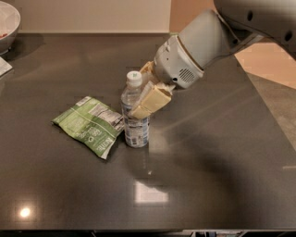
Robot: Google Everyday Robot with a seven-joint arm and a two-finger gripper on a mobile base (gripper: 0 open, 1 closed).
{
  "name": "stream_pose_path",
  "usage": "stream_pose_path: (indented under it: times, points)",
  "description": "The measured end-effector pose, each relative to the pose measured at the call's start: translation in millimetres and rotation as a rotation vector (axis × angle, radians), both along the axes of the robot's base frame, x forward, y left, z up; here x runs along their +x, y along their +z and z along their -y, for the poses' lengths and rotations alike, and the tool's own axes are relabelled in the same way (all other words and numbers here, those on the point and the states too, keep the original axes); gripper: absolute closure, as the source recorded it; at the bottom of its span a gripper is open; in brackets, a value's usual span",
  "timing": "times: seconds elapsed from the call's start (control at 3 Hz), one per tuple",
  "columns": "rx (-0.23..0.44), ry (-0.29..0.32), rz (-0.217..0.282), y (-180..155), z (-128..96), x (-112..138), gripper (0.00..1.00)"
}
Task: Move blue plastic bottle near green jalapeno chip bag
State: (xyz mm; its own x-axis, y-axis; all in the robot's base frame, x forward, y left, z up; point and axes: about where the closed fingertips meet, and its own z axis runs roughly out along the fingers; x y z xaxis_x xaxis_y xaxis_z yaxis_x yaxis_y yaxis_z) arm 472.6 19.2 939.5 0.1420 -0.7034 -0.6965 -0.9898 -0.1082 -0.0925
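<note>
**Bottle stood upright just beside chip bag**

A blue-and-white label is seen on the clear bottle, which has a white cap; the print cannot be read. A white nutrition panel is printed on the green chip bag, but its text cannot be read and no brand can be made out.

The end effector is opening around the bottle's upper body. One tan finger is laid across the front and the other is partly hidden behind the neck. The white arm is brought in from the upper right, angled down and to the left.

The bottle is stood upright on the surface, just to the right of the bag, with its base at the bag's right edge. The bag is laid flat and crinkled.

The surface is dark and glossy, and light reflections are seen near the front edge. A bowl is cut off at the top left corner. A pale wall is seen behind, and tan floor to the right.
</note>
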Motion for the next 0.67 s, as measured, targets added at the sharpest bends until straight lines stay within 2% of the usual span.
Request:
stream_pose_path:
  times: [0.67]
  points:
    - [-0.002,0.006,0.013,-0.4,-3.1,-1.3,0.12]
